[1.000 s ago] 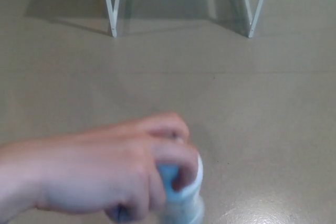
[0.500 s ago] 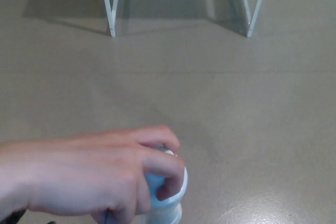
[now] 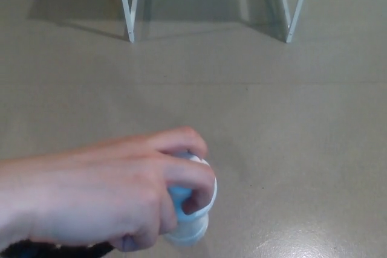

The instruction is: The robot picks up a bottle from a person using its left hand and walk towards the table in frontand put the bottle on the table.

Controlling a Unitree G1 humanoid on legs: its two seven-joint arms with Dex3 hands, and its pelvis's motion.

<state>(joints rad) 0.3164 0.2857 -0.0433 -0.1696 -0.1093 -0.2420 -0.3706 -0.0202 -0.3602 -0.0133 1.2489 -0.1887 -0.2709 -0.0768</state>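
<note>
Tan floor (image 3: 290, 125) fills most of the view. White bench legs (image 3: 127, 10) stand well beyond the bottle, the bench top cut off, so the drop-off looks a walk away. A person's hand (image 3: 103, 194) wraps the white-and-blue bottle (image 3: 192, 225) from above, held low, likely offering it for handover. The bottle's upper part is hidden by the fingers, all blurred. A dark sliver (image 3: 60, 249) below the bottle's left is maybe the left robot hand; apart or closed, can't tell. The right robot hand is unseen.

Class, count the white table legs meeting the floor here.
2: one table leg at upper left, the other at upper right. More may lie beyond the top edge.
</note>
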